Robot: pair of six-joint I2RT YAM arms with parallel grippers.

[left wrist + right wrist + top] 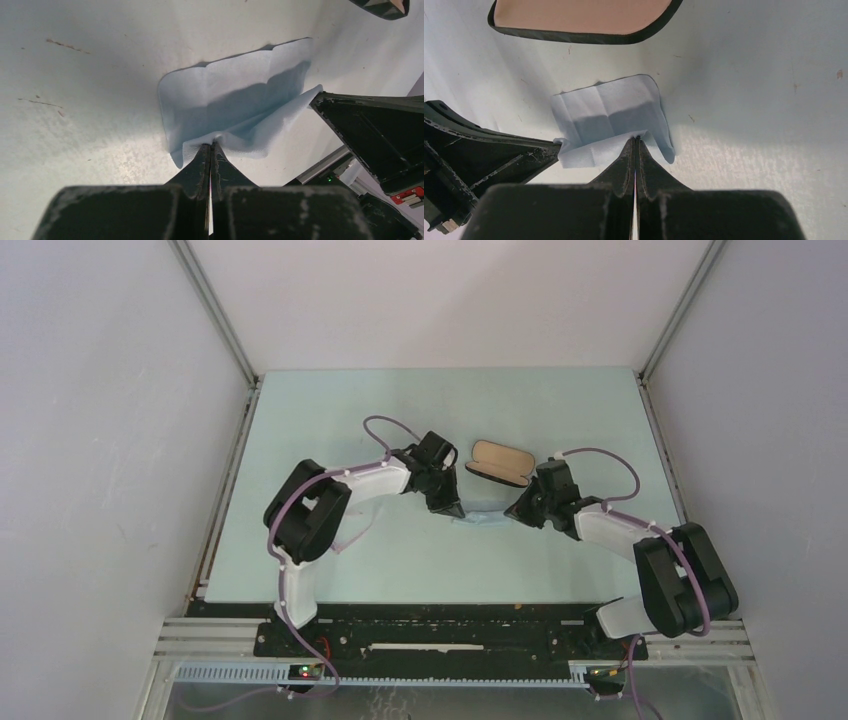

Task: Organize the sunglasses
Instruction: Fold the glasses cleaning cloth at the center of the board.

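Mid-bench, cloth (235,95): light blue, rumpled.
Left jaws: clamped on its left edge.
Right jaws: clamped on its right edge.
Case (497,462): open, just beyond.

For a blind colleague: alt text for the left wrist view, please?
The left gripper pinches the near edge of a light blue cloth on a pale table. The right gripper holds another corner; a case edge shows top right.
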